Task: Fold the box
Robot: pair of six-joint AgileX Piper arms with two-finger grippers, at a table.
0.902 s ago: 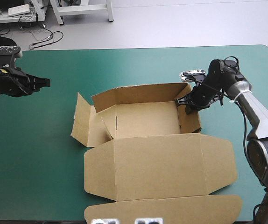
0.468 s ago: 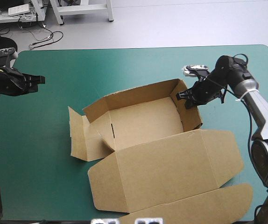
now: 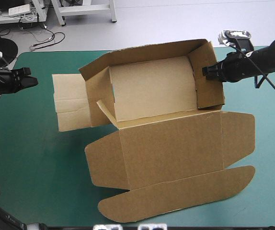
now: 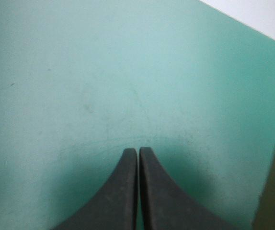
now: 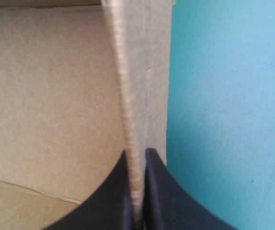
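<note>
Two end effectors, one load. My right end effector (image 3: 208, 73) is clamped on the brown box (image 5: 51, 86), pinching its thin side wall (image 5: 130, 86) so that the board's edge runs straight ahead out of the grip. The tray (image 3: 147, 96) looks lifted and tipped up off the teal-green counter (image 3: 32, 163), to the inner side of that grip. The lid (image 3: 176, 163) spreads out flat below it. My left end effector (image 4: 138, 151) is closed on nothing, well apart from the box over bare cover, with only a sliver of board off to one side.

Nothing lies in the tray.

My worry is the hold. One pinched wall seems to carry the whole sheet, so it could slide out, or the wall could crease or tear at the grip. The loose end flap (image 3: 70, 103), on the side far from my right end effector, could also drag on the cover and pull the raised walls untucked.
</note>
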